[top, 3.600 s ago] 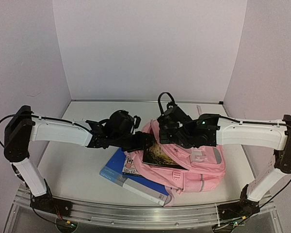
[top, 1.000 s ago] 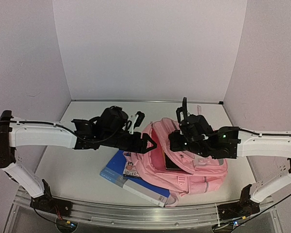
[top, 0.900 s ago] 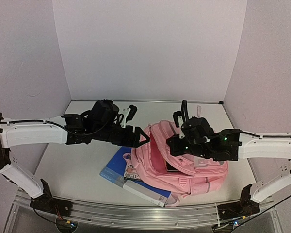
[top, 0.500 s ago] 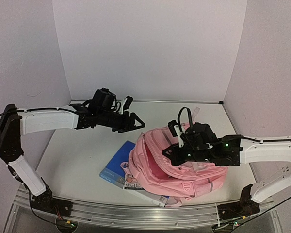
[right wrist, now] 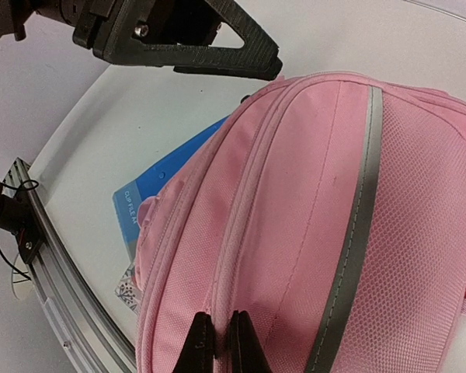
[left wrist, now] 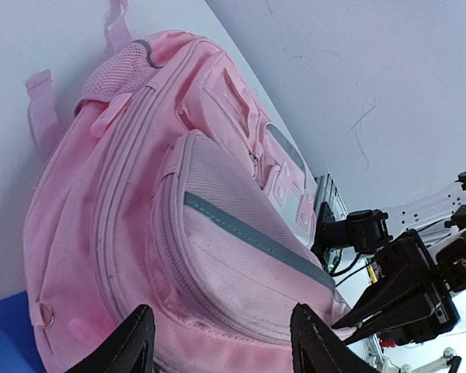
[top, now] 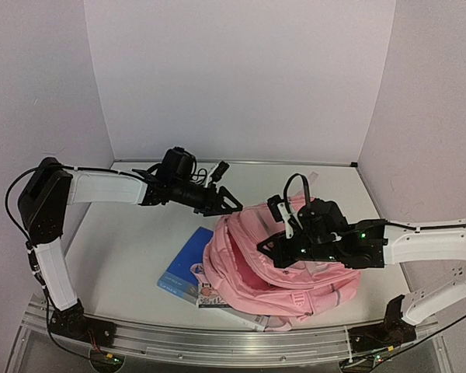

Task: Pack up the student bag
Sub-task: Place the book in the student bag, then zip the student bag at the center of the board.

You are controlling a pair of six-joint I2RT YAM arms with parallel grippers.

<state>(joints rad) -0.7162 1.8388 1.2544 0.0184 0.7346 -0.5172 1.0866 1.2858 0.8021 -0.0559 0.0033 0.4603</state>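
Lying near the front of the table (top: 116, 249) over a blue book (top: 182, 264), the student bag (top: 248, 272) is pinched by the closed right gripper (right wrist: 215, 342), while the left gripper (left wrist: 221, 334), spread and empty, has been drawn back beyond it.

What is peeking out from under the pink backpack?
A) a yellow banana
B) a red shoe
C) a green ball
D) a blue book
D: a blue book lies flat, with the pink backpack covering part of it.
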